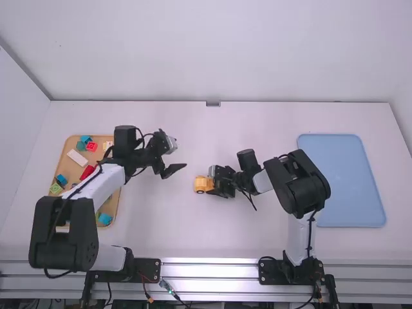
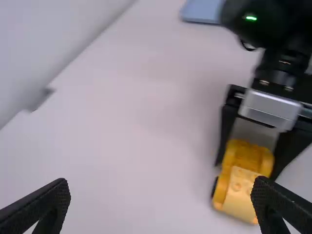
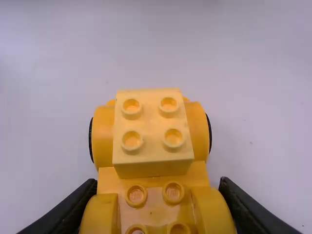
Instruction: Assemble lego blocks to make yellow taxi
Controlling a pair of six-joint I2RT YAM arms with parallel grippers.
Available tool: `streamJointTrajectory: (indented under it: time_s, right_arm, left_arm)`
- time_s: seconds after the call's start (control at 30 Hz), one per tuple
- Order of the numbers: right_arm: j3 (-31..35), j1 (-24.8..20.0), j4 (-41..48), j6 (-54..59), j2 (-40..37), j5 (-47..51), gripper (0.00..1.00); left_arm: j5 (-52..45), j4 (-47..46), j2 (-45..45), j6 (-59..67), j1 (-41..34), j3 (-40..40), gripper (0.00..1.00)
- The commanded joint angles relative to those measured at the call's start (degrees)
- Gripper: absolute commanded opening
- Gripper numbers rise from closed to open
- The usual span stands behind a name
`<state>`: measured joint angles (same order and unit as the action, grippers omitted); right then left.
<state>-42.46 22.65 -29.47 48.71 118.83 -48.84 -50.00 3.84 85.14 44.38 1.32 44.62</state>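
"Taxi body, mid-worktop, gripped along its flanks by the right claw; a pale yellow block rides the end facing away from that claw," reads one onlooker.

"And the left claw?"

"Spread wide, empty, near the taxi body. From there, the build lies to the right and slightly toward the arm bases."

"Which way does it run?"

"Lengthwise across the worktop, side to side, in line with the right claw. Its pale block end faces the left arm's side."

"So the right arm has the hold, and the left has the open end?"

"Yes. Should the left claw be wanted next, I judge the pale block end its natural approach."
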Motion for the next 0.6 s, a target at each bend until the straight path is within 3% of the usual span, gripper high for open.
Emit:
streamJointTrajectory:
  time_s: [0.0,0.03,0.1,0.23,0.4,0.57]
  right_arm:
    - [0.0,-0.24,-0.28,-3.56,0.48,4.11,0.69]
    - [-0.02,-0.22,0.09,-4.0,0.0,5.42,0.84]
    - [0.02,-0.22,1.9,-3.96,-1.49,7.76,0.93]
    - [0.04,0.04,7.85,-3.89,-6.05,13.29,0.98]
    - [-1.03,-0.5,25.24,0.24,-17.38,22.58,0.99]
    - [-2.56,-2.58,37.44,2.64,-28.0,26.4,0.99]
  left_arm:
    - [6.51,-0.61,-3.15,-13.22,2.62,-0.2,0.99]
    - [8.9,-0.63,-4.37,-18.29,3.69,-0.52,0.99]
    - [13.88,-0.63,-5.81,-26.36,5.31,-0.98,0.99]
    - [21.81,-2.54,-6.95,-30.18,7.04,-1.18,0.99]
    - [34.25,-4.59,-7.32,-34.38,7.39,-0.96,0.99]
    - [39.95,-14.75,-7.19,-39.04,8.7,6.45,0.99]
